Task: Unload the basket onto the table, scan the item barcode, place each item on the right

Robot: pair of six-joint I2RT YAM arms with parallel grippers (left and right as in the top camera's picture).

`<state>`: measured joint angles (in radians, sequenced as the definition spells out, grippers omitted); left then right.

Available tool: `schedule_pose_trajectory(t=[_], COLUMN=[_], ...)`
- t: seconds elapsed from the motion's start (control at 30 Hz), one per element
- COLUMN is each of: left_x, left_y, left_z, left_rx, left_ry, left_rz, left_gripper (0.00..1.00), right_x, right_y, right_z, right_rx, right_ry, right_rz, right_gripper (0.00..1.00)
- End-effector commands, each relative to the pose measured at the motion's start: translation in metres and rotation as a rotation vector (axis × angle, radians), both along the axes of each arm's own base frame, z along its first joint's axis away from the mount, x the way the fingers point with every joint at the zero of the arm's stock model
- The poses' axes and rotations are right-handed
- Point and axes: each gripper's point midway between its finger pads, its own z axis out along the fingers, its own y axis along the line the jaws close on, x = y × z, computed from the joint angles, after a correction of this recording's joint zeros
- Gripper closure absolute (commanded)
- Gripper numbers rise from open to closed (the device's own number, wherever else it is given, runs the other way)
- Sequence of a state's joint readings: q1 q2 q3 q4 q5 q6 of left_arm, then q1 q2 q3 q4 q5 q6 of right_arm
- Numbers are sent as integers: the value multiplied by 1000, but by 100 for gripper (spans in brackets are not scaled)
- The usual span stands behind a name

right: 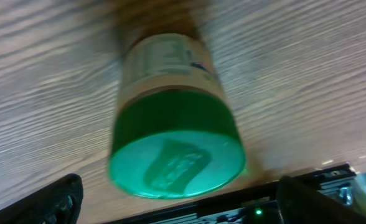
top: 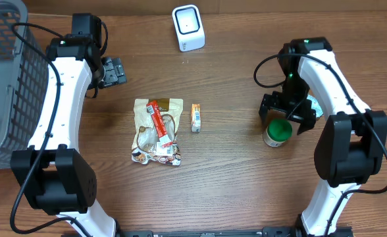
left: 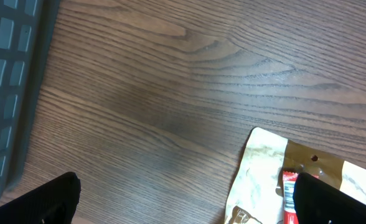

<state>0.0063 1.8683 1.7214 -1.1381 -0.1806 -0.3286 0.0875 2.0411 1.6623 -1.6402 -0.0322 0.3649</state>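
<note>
I'm seeing the right fingers (right: 53,200) standing fully open over the green-lidded jar (top: 277,133), gripping nothing. The jar is sitting upright on the surface (top: 233,178), right side. The left fingers (left: 46,202) are hanging wide open and empty near the basket (top: 9,79), the scanner (top: 188,26) sitting at the far edge.

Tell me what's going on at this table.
Two robot arms are set to scan groceries. The right tool, open, hangs over a green-lidded jar standing on the table, not gripping it. The left tool is open and empty near the basket. A snack bag and a small box lie in the middle; the white scanner stands at the far edge.
</note>
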Motion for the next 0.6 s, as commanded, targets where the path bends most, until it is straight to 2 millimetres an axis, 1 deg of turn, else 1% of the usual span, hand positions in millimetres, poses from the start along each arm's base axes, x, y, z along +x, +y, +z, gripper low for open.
schedule_pose_trajectory(t=[0.0, 0.03, 0.07, 0.1, 0.13, 0.17, 0.3, 0.43, 0.57], left_x=[2, 2, 2, 2, 2, 2, 2, 2, 2], left_y=[-1, -1, -1, -1, -1, -1, -1, -1, -1], left_z=[12, 12, 12, 12, 12, 12, 12, 12, 12], left_rx=[16, 16, 16, 16, 16, 16, 16, 16, 16], left_ry=[-27, -27, -27, -27, -27, -27, -27, -27, -27], left_rz=[-25, -25, -25, -25, -25, -25, -25, -25, -25], left_gripper=[0, 0, 0, 0, 1, 0, 0, 0, 0], right_x=[-4, -3, -1, 0, 0, 0, -2, 1, 8], right_y=[-5, -5, -5, -5, -4, -4, -5, -3, 11], right_z=[-2, -5, -8, -11, -12, -14, -17, -18, -20], right_rx=[-26, -25, -24, -24, -24, -23, -24, -15, 58], right_ry=[-9, -16, -24, -29, -32, -34, -28, -40, -67], right_rz=[20, 20, 21, 21, 20, 20, 21, 17, -8], right_gripper=[0, 1, 5, 13, 18, 20, 20, 20, 20])
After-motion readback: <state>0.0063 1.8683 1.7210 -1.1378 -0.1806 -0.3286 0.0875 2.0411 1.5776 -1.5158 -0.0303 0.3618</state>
